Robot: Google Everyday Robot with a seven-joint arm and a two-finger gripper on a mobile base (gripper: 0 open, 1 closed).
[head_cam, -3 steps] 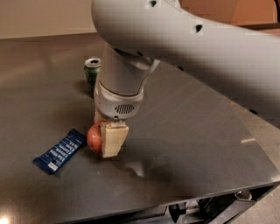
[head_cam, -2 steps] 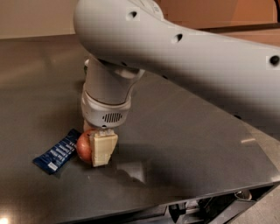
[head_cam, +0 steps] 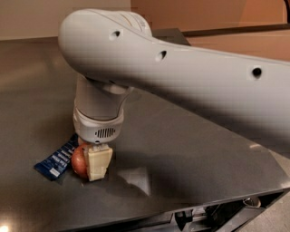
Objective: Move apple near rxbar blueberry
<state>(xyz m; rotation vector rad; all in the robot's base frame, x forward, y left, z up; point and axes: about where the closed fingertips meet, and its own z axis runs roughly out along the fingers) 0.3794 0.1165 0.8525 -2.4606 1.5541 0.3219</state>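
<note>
— Anything legible down there?
— Hardly. The rxbar blueberry (head_cam: 56,161), lying on the counter (head_cam: 190,154), has white lettering on its dark blue wrapper, but none of it can be made out.
— And the tool?
— The tool (head_cam: 87,168) sits low over the counter's front left, opening at the apple (head_cam: 78,162) just beside that wrapper. It bears no readable marking.

A dark grey, glossy tabletop (head_cam: 204,149) fills most of the view, with a small bright glare (head_cam: 3,228) at its front left corner. Behind it stand a plain beige wall (head_cam: 27,18) and a warm brown panel (head_cam: 204,13) (crossed by a dark band). Pale grey floor (head_cam: 277,218) shows at lower right. The gripper (head_cam: 93,163) sits low over the tabletop's front left.
</note>
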